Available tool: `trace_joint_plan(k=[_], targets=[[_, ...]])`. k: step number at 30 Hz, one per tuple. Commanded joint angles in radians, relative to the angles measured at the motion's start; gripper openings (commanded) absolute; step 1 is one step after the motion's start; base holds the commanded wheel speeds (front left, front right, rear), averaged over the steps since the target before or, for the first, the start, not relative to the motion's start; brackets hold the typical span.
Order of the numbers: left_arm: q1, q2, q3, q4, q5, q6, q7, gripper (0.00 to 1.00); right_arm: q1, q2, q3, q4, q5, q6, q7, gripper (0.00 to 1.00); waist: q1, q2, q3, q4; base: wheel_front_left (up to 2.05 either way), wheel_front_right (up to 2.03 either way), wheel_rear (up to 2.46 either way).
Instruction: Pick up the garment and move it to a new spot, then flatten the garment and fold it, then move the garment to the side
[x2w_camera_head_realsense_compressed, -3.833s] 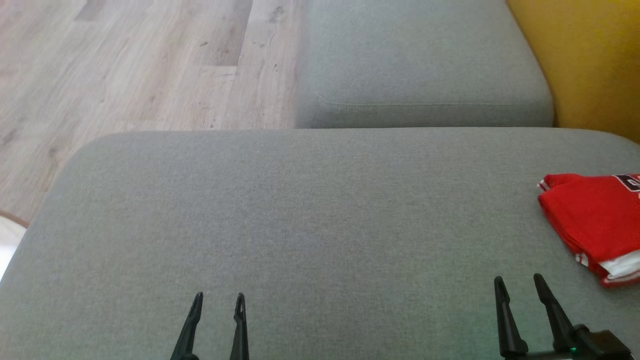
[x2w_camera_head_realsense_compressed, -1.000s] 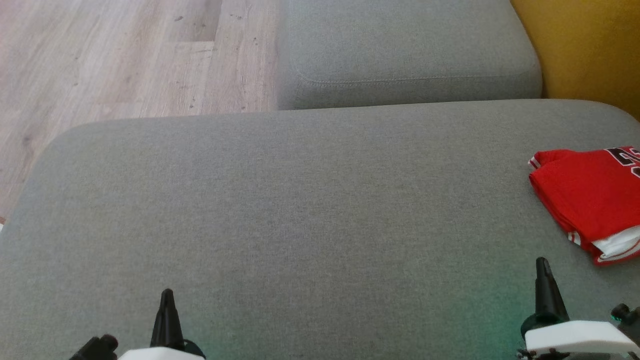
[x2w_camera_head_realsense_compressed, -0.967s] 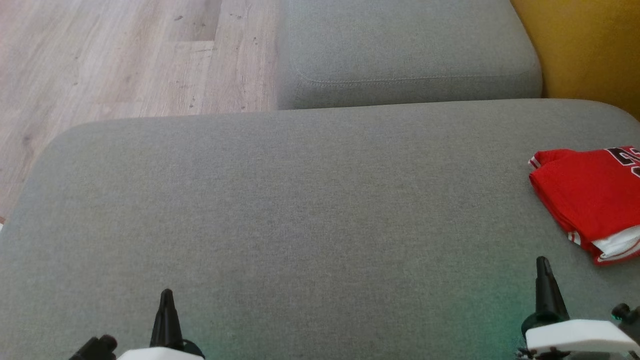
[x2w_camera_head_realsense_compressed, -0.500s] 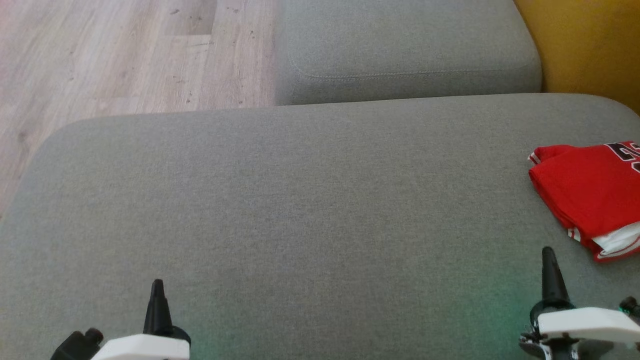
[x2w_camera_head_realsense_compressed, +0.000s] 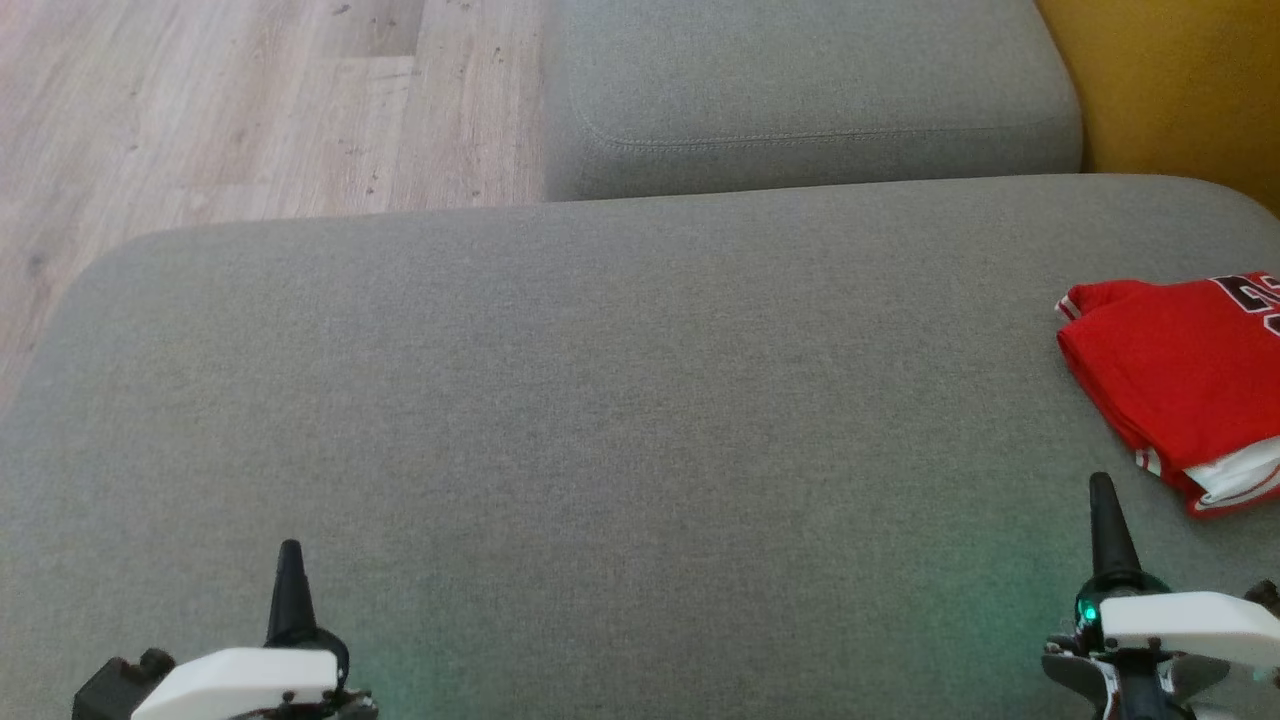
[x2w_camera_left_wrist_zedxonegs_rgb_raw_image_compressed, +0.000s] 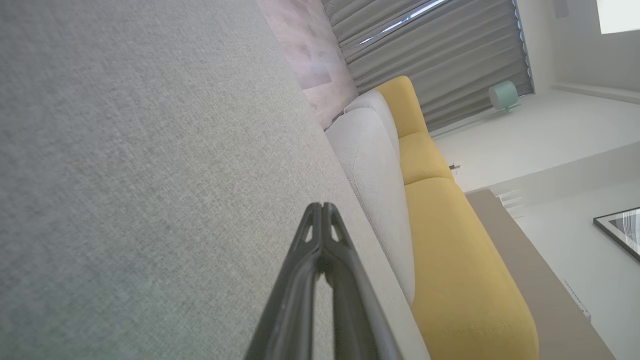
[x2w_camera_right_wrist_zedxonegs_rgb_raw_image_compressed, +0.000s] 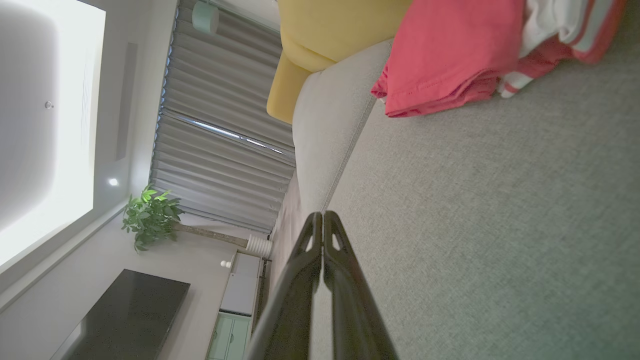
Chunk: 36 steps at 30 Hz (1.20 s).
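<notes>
Fingers spread moments ago, now left gripper (x2w_camera_head_realsense_compressed: 290, 550) and right gripper (x2w_camera_head_realsense_compressed: 1100, 487) are pressed together, empty. The folded garment (x2w_camera_head_realsense_compressed: 1170, 370) lies on the sofa (x2w_camera_head_realsense_compressed: 600, 400) just ahead-right of the right jaws. Job looks done.
</notes>
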Motion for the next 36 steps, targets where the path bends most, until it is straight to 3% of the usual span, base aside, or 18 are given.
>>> trace_joint_plan(k=[1, 36], targets=[[-0.057, 0.011, 0.035, -0.026, -0.027, -0.007, 0.007, 0.00, -0.055, -0.024, 0.009, -0.029, 0.029, 0.005, 0.007, 0.00, -0.0001, -0.0001, 0.001, 0.000, 0.00, 0.00, 0.00], [-0.149, 0.006, 0.145, 0.001, -0.411, -0.069, 0.107, 0.00, -0.158, -0.023, -0.033, 0.003, 0.413, 0.007, 0.105, 0.00, -0.0001, -0.0001, 0.036, -0.014, 0.00, 0.00, 0.00]])
